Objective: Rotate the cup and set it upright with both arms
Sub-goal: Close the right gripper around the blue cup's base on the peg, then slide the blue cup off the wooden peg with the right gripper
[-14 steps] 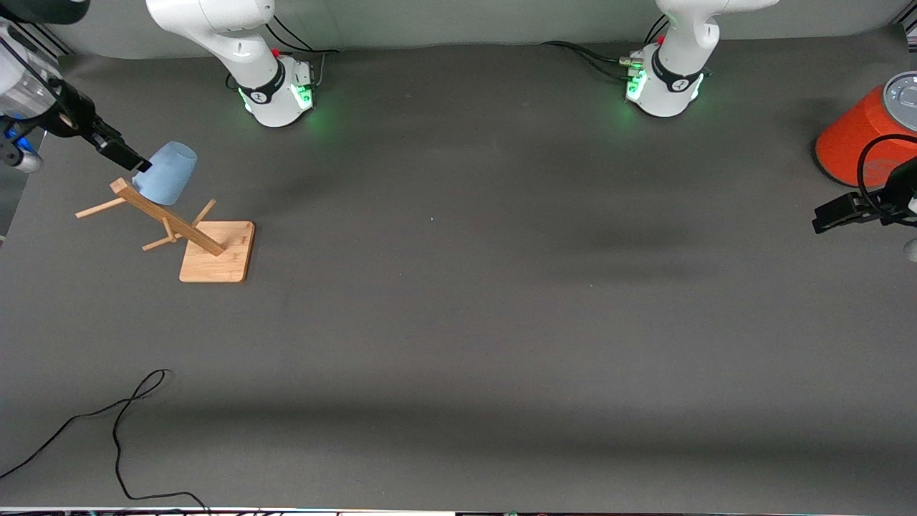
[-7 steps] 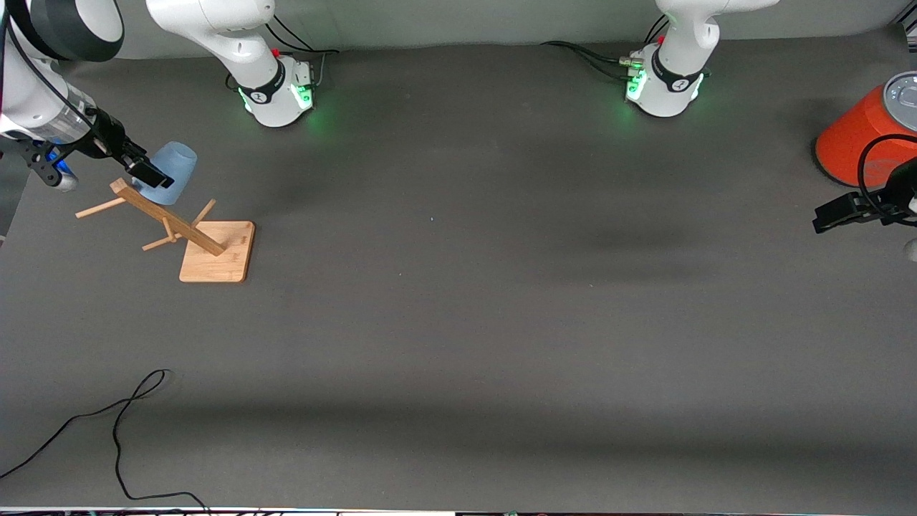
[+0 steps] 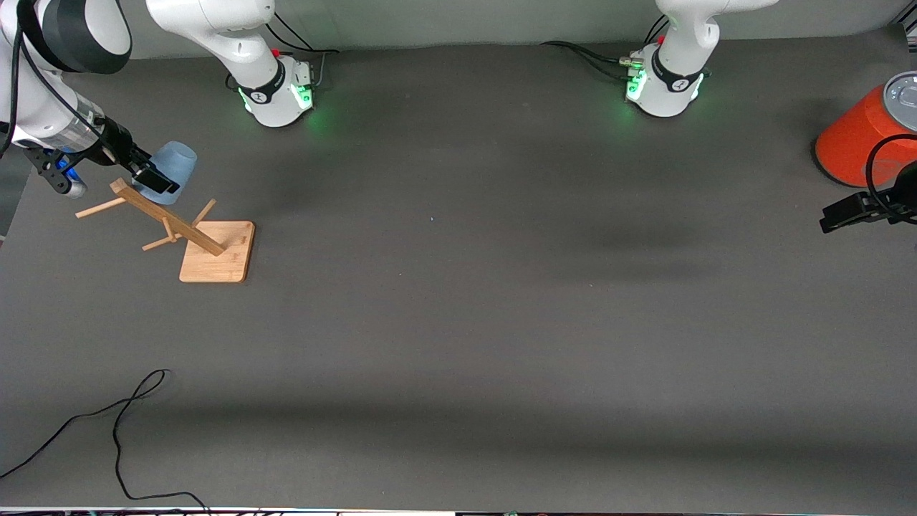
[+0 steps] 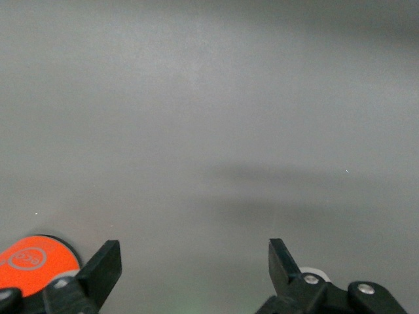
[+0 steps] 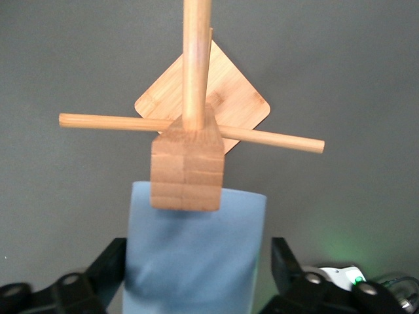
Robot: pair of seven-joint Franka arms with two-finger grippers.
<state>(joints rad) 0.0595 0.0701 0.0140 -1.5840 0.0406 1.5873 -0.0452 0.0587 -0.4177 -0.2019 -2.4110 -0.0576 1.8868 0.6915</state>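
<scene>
cup (image 3: 170,170), small light-blue matte tapered tumbler, hangs upside down on a peg of the bamboo mug tree (image 3: 188,231) at the right arm's end of the dark grey bench (image 3: 458,322). right gripper (image 3: 154,177) has its fingers (image 5: 108,265) on both sides of the cup, close to its walls; cannot tell if they touch it. left gripper (image 3: 838,216) waits wide open, holding nothing, over the bench beside the orange-red cylinder with grey top (image 3: 863,136).

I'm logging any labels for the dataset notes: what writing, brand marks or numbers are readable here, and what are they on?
No text is readable.
Orange-red cylinder: white marking in the left wrist view, too blurred to read.
Arm bases: small dark marks, too small to read.
Cup: plain.
</scene>
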